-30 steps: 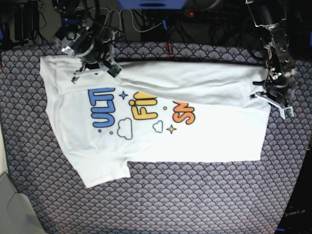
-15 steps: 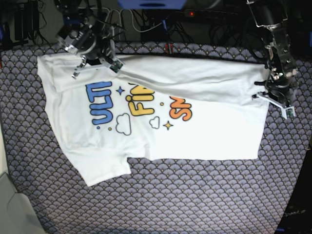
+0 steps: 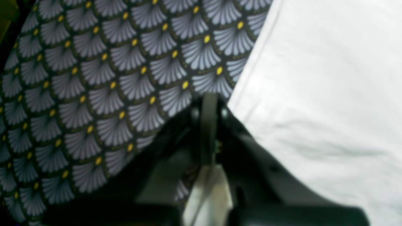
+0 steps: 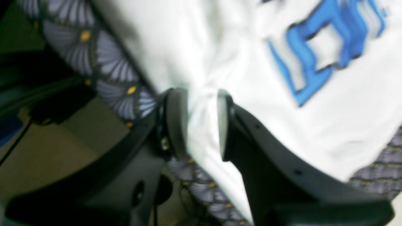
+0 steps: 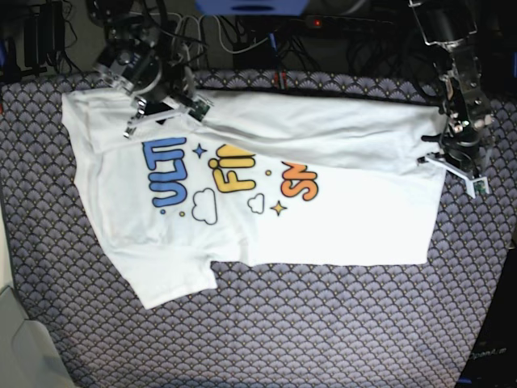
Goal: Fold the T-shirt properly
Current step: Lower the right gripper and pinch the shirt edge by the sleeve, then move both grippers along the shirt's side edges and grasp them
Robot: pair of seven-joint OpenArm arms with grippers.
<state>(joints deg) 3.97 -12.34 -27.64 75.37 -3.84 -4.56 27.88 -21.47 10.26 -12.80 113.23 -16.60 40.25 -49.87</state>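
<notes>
We see a bench (image 5: 323,323) covered in a dark cloth with a grey fan-scale pattern and small yellow dots. On it, the T-shirt (image 5: 266,226) lies spread crosswise, print side up, filling most of the middle. Nearest us, one short sleeve juts from the shirt's lower left corner, and the long lower edge runs straight toward the hem at the right. Above that edge sit the blue, yellow and orange letters with clouds and stars; the far long side is folded over them, its plain white flap covering the tops of the words. At the hem end of the shirt, the left pincer (image 5: 454,158) is clamped tight, a scrap of white cloth caught at its base. At the collar end, the right pincer (image 4: 201,122) stands parted, with a bunched ridge of the shirt between its pads. Behind the shirt, beyond the bench, cables and dark equipment (image 5: 266,24) lie in shadow.
</notes>
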